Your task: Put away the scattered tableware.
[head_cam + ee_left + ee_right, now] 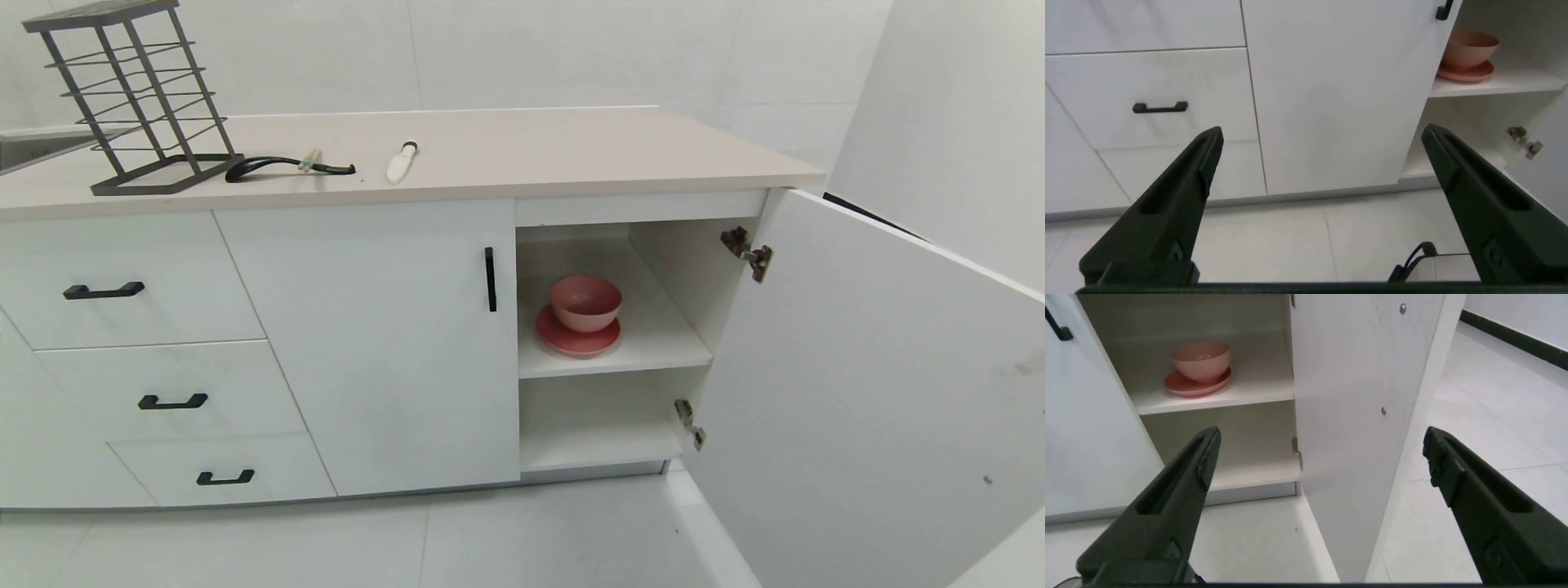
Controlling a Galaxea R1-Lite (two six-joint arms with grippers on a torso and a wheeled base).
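Note:
A pink bowl point(585, 301) sits on a red plate point(577, 338) on the upper shelf of the open cabinet; the bowl point(1467, 47) and the bowl point(1200, 360) show in both wrist views too. On the countertop lie a black ladle point(269, 166), a pair of chopsticks point(309, 159) across it, and a white-handled utensil point(401, 162). My left gripper point(1319, 147) is open, low in front of the closed door. My right gripper point(1319, 445) is open, facing the open door's edge. Both hold nothing.
A dark wire rack point(135, 90) stands at the counter's left, beside a sink point(41, 145). The cabinet door point(865, 367) is swung wide open to the right. Three drawers point(139, 282) with black handles are at left. White tiled floor point(408, 547) lies below.

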